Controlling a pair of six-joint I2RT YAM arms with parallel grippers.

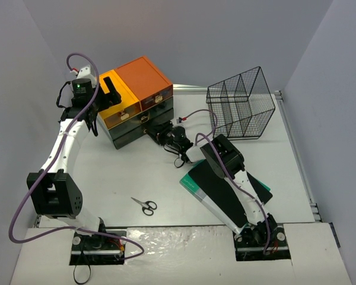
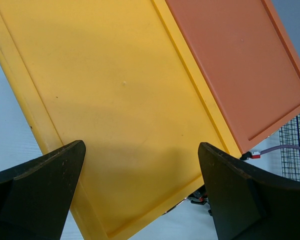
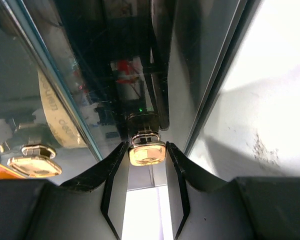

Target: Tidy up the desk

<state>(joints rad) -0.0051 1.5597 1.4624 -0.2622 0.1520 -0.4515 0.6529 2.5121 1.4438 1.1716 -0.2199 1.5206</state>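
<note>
On the white surface (image 1: 124, 172), bare toward its left edge, the right pincer (image 3: 147, 146) grips a brass pull (image 3: 147, 155) on the chest (image 1: 143, 119); the left pincer (image 2: 141, 150) hangs wide open above its yellow top (image 2: 115, 100).

The desk (image 1: 136, 172) is flat, matte white, rectangular.

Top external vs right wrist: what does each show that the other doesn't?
Top external only: scissors, black wire basket, and the orange and yellow tops of the drawer chest. Right wrist only: right pincer closed on a gold drawer handle, with a second gold handle to its left. Both: the chest's dark drawer fronts and the white desk.
</note>
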